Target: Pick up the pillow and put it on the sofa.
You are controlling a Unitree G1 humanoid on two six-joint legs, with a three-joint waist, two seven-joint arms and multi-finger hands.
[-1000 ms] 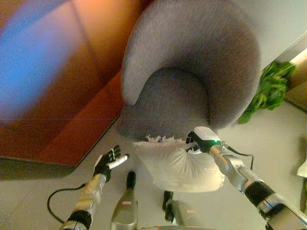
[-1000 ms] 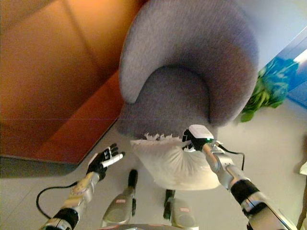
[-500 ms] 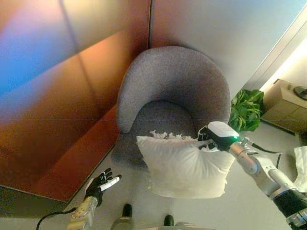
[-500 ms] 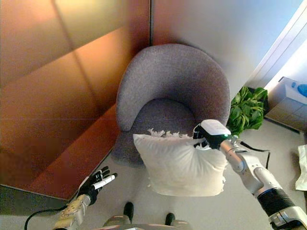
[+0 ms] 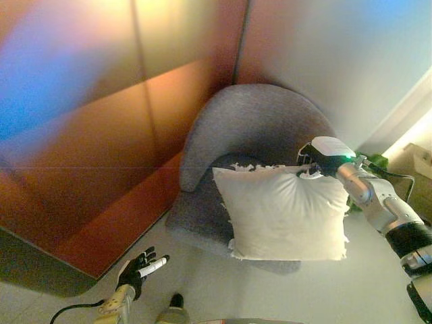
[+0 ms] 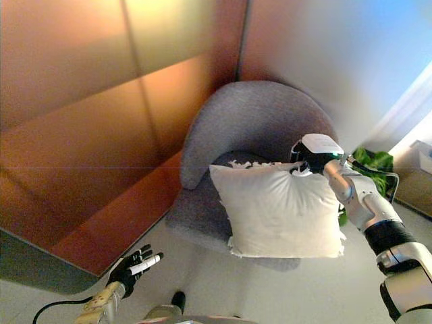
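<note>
One hand is doing all the carrying: the right hand (image 5: pixel 312 164) is gripping the white pillow (image 5: pixel 283 211) by its upper right corner, the cloth bunching where the fingers are closing on it, though most of the hand is hiding behind a white wrist box. The pillow is hanging upright in the air, over the grey sofa (image 5: pixel 266 125), covering much of the seat and its front edge from where I am standing.

Half a second ago the pillow was sitting lower and nearer the floor in front of the seat; now it is riding higher, its fringed top edge level with the base of the backrest. The whole scene is also sliding in view, so some of that shift is the camera's own. To my eye the lift is done and what is remaining is letting go.

Down at the lower left, the left hand (image 6: pixel 132 266) is idling with fingers loosely spread, holding nothing, much as before.
</note>
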